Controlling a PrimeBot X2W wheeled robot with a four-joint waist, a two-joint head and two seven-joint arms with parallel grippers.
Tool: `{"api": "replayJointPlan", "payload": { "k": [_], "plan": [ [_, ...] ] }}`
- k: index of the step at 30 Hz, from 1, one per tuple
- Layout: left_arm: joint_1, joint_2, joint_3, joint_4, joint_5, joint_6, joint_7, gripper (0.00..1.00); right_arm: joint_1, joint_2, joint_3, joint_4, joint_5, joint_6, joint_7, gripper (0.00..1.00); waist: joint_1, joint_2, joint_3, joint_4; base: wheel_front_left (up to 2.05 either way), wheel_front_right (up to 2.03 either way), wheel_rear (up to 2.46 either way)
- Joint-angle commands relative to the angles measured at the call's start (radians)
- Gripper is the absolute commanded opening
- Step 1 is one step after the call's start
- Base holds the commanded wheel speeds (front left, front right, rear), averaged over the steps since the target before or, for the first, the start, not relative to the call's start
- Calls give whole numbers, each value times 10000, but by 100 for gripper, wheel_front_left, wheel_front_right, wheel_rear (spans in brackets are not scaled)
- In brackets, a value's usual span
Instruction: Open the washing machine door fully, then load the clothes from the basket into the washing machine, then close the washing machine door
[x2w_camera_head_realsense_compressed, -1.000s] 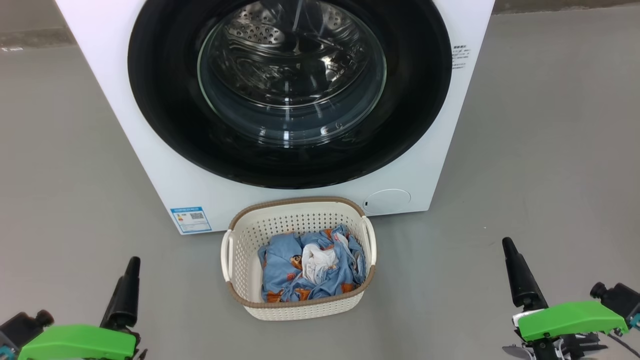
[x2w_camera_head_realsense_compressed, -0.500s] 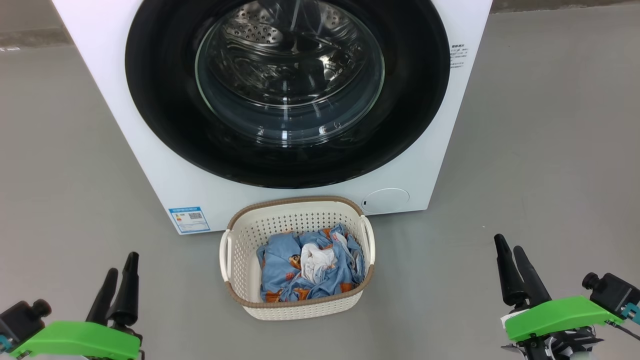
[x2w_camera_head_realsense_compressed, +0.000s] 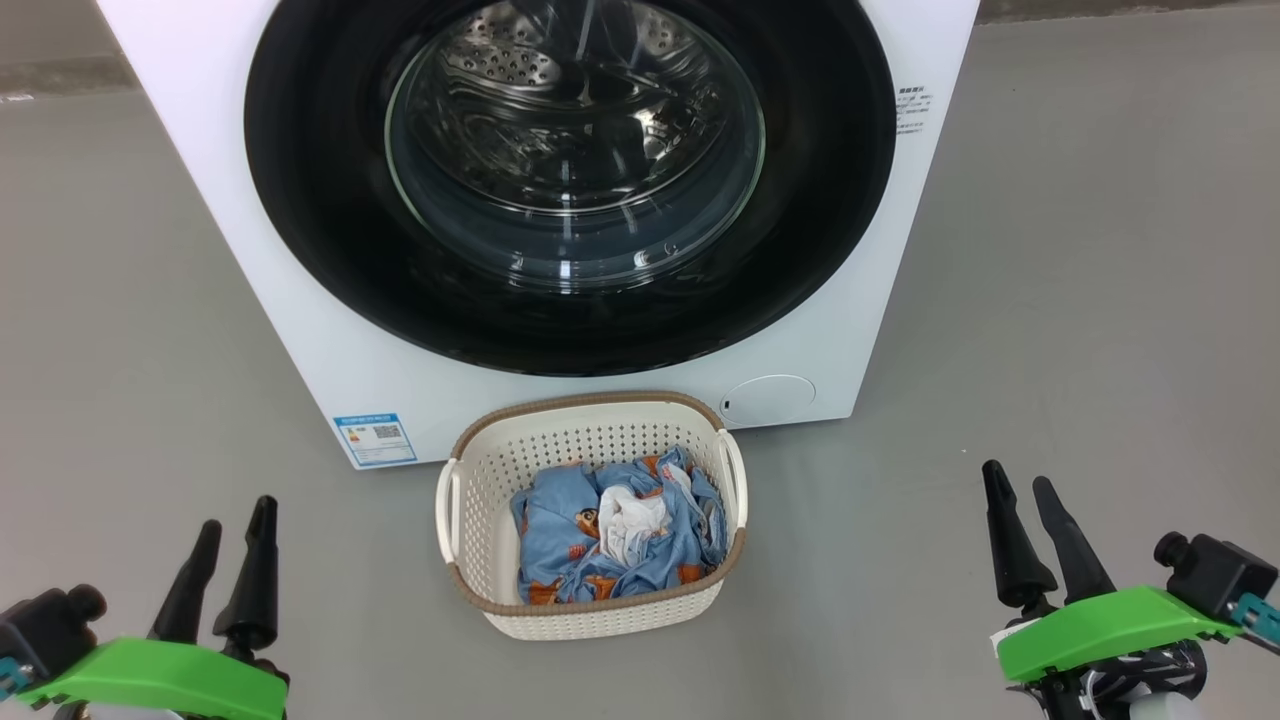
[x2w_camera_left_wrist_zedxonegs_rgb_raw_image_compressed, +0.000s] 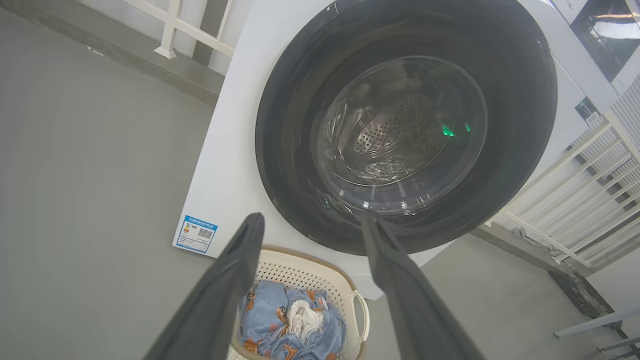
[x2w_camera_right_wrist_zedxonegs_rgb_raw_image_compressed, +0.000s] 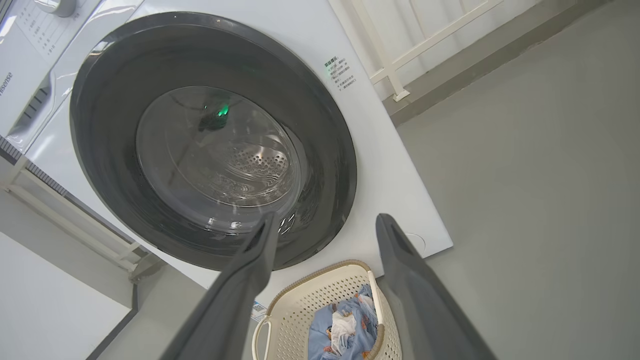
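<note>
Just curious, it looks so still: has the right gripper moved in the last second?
Yes. The right gripper has turned so both fingers show.

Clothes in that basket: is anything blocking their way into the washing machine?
Yes. The washing machine door is shut, covering the opening just behind the basket. The clothes cannot go into the washing machine until it is opened.

Smooth grey floor (x2w_camera_head_realsense_compressed: 1100, 250), white railing (x2w_camera_right_wrist_zedxonegs_rgb_raw_image_compressed: 430, 41) along pale wall (x2w_camera_right_wrist_zedxonegs_rgb_raw_image_compressed: 410, 20)
</note>
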Motion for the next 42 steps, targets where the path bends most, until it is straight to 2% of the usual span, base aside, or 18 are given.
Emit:
{"api": "replayJointPlan", "payload": {
  "k": [1,23,42],
  "plan": [
    [-376,382,212,-341,328,-18,-124,100,-587,-90,194,-301,-396,11,-129,100,-1,0,-2,8,0,0,0],
    [-297,1016,-94,-664,2393,-23,-749,100,-810,-126,357,-434,-3011,14,-744,100,-1,0,118,-43,0,0,0],
    [-303,1399,-197,-3,3992,-28,-1345,100,-1160,-160,500,447,-5428,17,-1329,100,-1,0,74,6,0,0,0]
  ]
}}
